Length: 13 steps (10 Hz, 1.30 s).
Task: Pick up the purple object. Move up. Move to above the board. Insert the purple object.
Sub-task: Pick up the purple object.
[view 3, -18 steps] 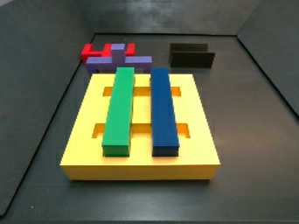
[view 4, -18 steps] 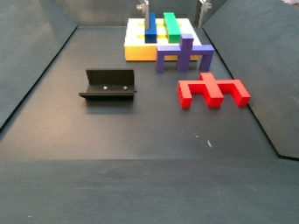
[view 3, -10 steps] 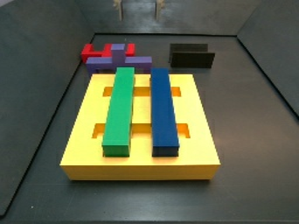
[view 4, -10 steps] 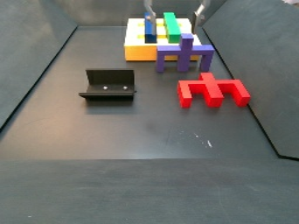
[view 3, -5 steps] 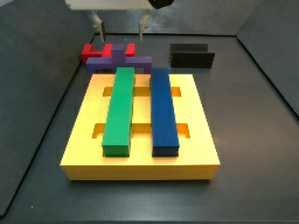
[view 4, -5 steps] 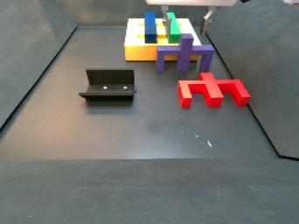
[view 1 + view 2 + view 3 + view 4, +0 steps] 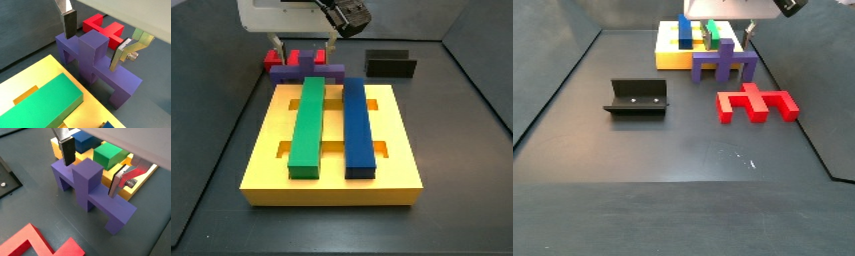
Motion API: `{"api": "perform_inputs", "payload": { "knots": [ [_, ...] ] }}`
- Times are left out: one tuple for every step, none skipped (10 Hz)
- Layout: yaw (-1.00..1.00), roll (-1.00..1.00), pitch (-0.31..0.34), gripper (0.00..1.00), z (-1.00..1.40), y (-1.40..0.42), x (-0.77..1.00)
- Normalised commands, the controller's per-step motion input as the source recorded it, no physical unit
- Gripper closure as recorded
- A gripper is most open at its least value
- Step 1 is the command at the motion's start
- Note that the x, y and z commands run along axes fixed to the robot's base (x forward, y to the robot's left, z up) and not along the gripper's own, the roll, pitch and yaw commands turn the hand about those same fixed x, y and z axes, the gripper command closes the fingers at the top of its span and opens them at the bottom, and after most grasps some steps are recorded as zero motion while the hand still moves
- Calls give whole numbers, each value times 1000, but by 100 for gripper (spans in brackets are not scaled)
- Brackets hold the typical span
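While the gripper [image 7: 93, 39] is held spread either side of the purple object [image 7: 97, 67], on the floor just beside the board [image 7: 265, 160], a tilted lift is risked if the central post is squeezed off-centre.

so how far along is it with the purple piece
Nothing is finished yet. The purple object sits on the floor beside the board. In hand is the pick: the gripper is open, its fingers straddling the central post without clamping it. Left: closing, lifting, moving above the board and inserting.
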Motion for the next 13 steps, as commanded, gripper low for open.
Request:
{"api": "perform_inputs", "payload": {
  "knots": [
    [-14, 81, 104, 0, -40, 103, 0],
    [-43, 29, 86, 0, 0, 69, 0],
    [-34, 11, 84, 0, 0, 89, 0],
    [0, 3, 0, 0, 0, -23, 0],
    [0, 10, 0, 0, 0, -29, 0],
    [0, 0, 0, 0, -11, -46, 0],
    [14, 0, 0, 0, -80, -129, 0],
    [0, 0, 0, 0, -80, -103, 0],
    [0, 0, 0, 0, 0, 23, 0],
    [0, 0, 0, 0, 0, 134, 0],
    [0, 0, 0, 0, 0, 86, 0],
    [0, 0, 0, 0, 0, 54, 0],
    [0, 0, 0, 0, 0, 0, 0]
  ]
}}
